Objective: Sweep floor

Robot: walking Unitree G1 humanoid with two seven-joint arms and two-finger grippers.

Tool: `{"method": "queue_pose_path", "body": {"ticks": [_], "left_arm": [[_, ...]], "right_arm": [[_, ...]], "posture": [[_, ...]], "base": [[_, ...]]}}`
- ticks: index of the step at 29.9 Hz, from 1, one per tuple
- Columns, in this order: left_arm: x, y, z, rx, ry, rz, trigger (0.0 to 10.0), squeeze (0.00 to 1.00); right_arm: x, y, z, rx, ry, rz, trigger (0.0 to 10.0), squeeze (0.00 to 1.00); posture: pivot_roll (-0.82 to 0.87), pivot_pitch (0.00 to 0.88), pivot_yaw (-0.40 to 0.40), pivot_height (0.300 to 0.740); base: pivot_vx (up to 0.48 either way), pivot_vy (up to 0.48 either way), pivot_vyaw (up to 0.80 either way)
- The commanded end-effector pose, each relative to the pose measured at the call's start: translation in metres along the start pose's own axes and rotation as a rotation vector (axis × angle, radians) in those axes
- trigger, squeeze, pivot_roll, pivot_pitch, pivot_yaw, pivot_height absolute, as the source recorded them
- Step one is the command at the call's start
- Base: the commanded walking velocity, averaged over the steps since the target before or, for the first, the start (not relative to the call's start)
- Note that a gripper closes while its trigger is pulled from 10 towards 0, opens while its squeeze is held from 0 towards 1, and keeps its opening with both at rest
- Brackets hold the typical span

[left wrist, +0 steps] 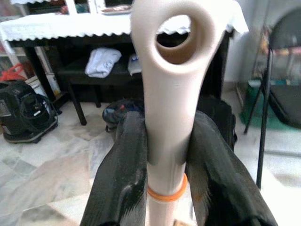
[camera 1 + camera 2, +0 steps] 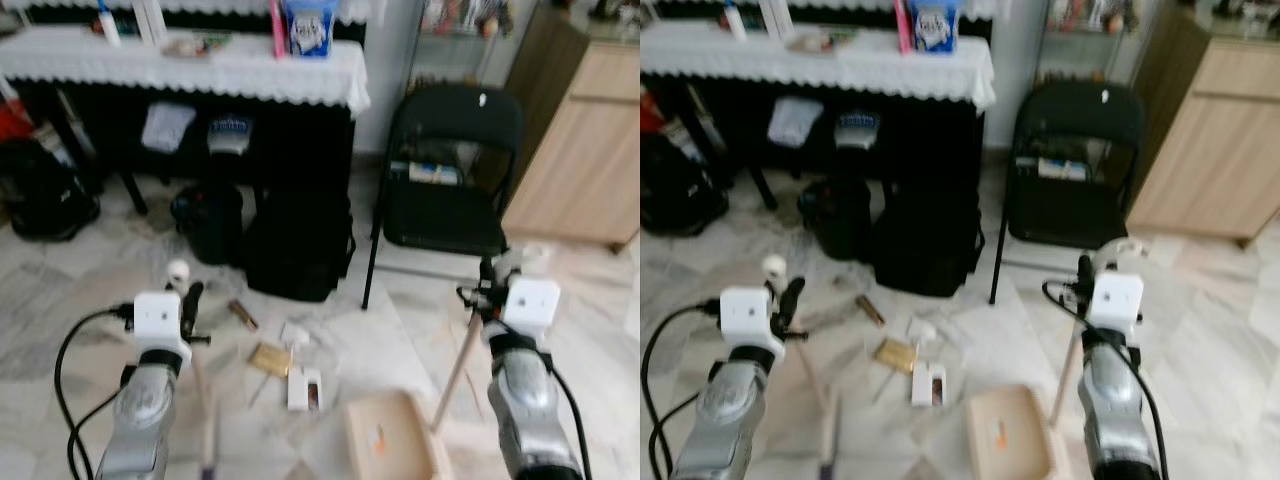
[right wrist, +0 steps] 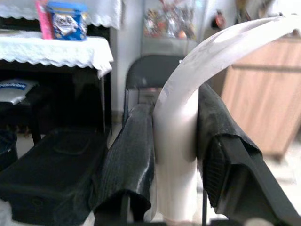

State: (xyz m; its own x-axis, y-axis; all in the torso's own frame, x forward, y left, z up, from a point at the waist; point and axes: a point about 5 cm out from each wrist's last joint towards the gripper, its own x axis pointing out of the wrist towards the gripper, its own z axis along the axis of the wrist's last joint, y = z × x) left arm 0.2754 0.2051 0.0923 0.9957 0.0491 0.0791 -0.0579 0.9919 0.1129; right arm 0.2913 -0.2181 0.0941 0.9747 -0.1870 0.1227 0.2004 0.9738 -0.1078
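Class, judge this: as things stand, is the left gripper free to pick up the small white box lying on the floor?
Probably not: the left gripper is shut on the broom handle, so the white box is beyond it unless released.

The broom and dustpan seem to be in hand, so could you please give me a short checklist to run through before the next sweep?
1. Left claw closed on the broom handle: ok, fingers press both sides.
2. Right claw closed on the dustpan handle: ok.
3. Dustpan down on the floor near the litter: ok.
4. Litter in front of the pan: ok, a white box and a brown wrapper lie just ahead.
5. Broom head touching the floor: cannot tell, it is out of frame.
6. Obstacles: not ok, black bag and folding chair stand close behind the litter.
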Motion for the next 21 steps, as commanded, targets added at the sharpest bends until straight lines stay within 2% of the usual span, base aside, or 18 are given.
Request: {"method": "queue_pose_path", "body": {"ticks": [1, 21], "left_arm": [[0.0027, 0.0019, 0.0070, 0.008, -0.034, 0.000, 10.0, 0.00], [0.0020, -0.0006, 0.0054, -0.003, -0.032, -0.003, 10.0, 0.00]], "right_arm": [[0.0047, 0.0035, 0.0114, 0.002, -0.057, 0.008, 10.0, 0.00], [0.0055, 0.0029, 0.0122, -0.004, -0.062, 0.010, 10.0, 0.00]], "posture": [[0.00, 0.000, -0.032, 0.740], [0.00, 0.000, -0.039, 0.740]], "base": [[0.292, 0.000, 0.00], [0.291, 0.000, 0.00]]}}
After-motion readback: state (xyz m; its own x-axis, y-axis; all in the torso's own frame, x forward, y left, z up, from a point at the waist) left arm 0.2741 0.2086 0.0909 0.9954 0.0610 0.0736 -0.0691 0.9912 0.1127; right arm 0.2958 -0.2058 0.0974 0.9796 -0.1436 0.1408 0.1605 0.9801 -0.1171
